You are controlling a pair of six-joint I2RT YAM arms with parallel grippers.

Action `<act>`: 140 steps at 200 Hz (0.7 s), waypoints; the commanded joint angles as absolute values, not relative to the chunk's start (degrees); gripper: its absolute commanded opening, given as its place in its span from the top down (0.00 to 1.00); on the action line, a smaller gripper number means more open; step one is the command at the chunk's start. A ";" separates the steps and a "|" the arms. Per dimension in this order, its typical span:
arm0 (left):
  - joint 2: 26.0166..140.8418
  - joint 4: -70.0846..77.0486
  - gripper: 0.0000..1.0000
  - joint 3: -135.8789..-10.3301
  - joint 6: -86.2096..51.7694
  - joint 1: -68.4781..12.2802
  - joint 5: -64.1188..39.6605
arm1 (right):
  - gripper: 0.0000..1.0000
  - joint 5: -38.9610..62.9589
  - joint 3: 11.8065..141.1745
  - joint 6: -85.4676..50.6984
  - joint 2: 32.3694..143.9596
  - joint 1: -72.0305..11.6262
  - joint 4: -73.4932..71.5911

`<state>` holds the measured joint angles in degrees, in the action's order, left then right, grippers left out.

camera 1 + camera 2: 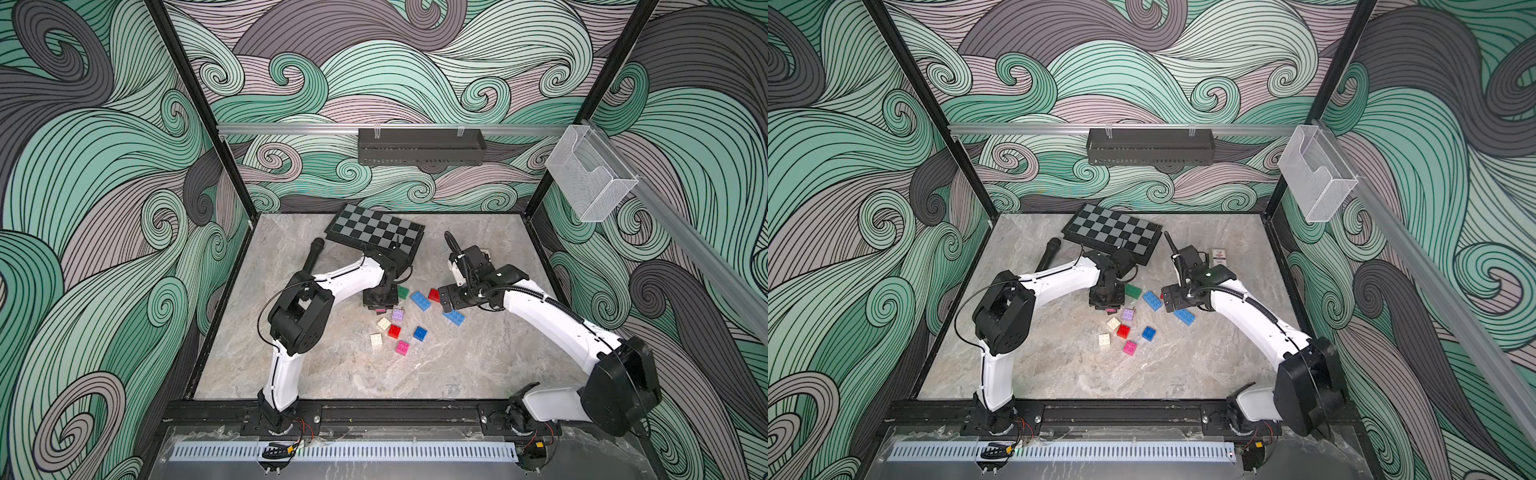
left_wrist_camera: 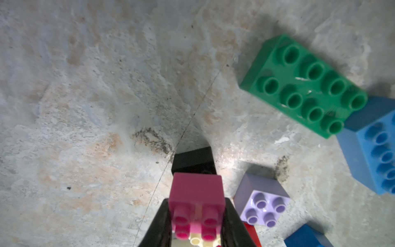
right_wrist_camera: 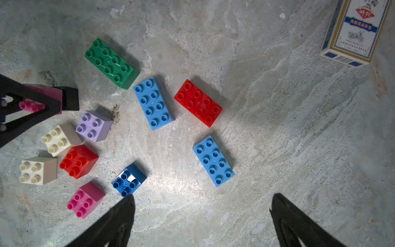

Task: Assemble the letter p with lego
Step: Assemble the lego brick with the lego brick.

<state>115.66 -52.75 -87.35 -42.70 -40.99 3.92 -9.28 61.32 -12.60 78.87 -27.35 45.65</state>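
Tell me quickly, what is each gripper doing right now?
The left gripper is closed on a pink brick.
The right gripper is open, holding nothing.

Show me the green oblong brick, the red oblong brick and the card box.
green oblong brick (image 3: 110, 62): right wrist view, centre of studded top.
red oblong brick (image 3: 198, 103): right wrist view, centre of studded top.
card box (image 3: 353, 30): right wrist view, printed face.

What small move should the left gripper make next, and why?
Probably lift the pink brick onto the black brick and press down. The left gripper is shut on the pink brick, and the black brick lies right beside it.
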 commanded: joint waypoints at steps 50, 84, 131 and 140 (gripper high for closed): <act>114.84 -54.94 0.84 -89.12 -39.22 -40.87 5.93 | 0.01 -8.39 61.33 -12.56 78.84 -27.49 46.06; 113.44 -56.76 0.84 -91.41 -36.64 -40.87 6.42 | 0.01 -8.52 61.22 -12.54 78.66 -27.51 46.10; 109.68 -55.55 0.84 -89.95 -32.70 -41.18 4.10 | 0.01 -10.21 61.21 -12.85 77.93 -27.47 46.42; 109.06 -55.26 0.84 -89.53 -32.03 -41.45 2.51 | 0.01 -11.15 61.37 -13.28 77.59 -27.33 46.70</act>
<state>112.99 -54.39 -89.49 -35.42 -41.01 4.99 -9.08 61.32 -12.62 78.85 -27.35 45.67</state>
